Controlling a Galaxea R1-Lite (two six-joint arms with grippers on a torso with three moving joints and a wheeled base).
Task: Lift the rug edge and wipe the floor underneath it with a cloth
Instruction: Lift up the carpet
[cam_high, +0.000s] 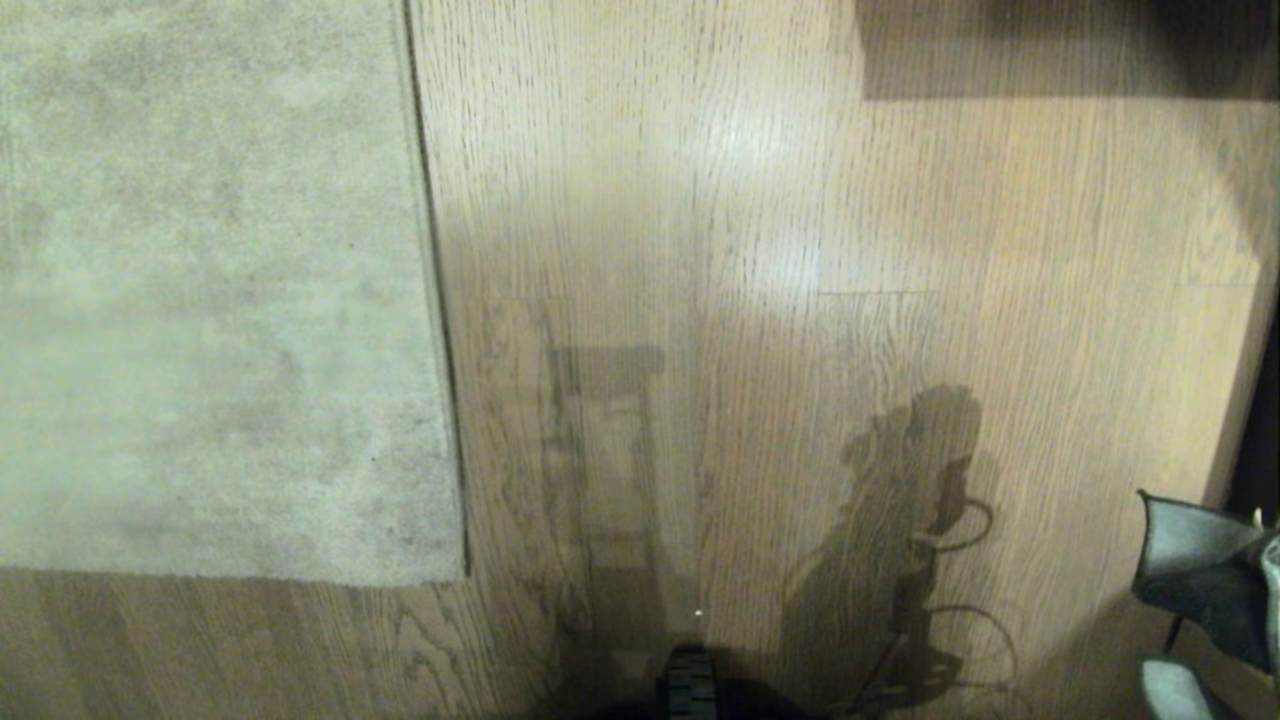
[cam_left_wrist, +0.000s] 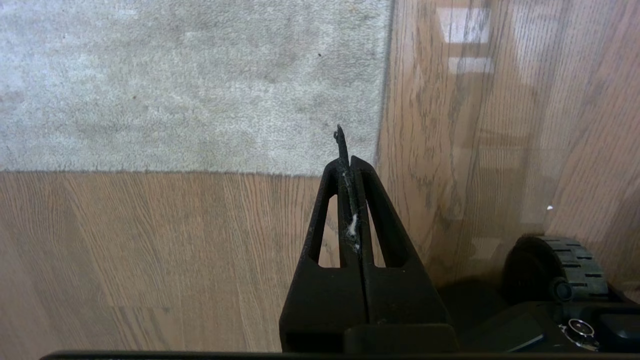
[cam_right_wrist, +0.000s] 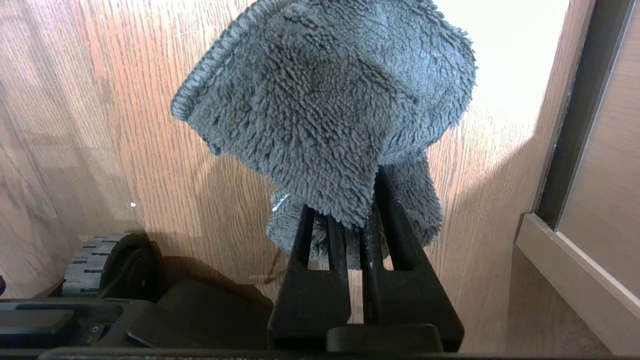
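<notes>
So we've got the rug edge (cam_high: 440, 330) lying flat on the floor (cam_high: 760, 250), its corner just ahead of our base wheel (cam_high: 690, 685) and off to the left. Our left gripper (cam_left_wrist: 346, 150) has its fingers pressed together, holding nothing, near that corner. Our right gripper (cam_right_wrist: 352, 220) is clamped on the cloth (cam_right_wrist: 325, 115), well right of the rug.

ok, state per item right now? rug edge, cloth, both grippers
rug edge: flat on the floor, not lifted
cloth: clamped in the right gripper, hanging clear of the floor
right gripper: shut on the cloth
left gripper: shut, empty, above the floor near the rug corner
</notes>
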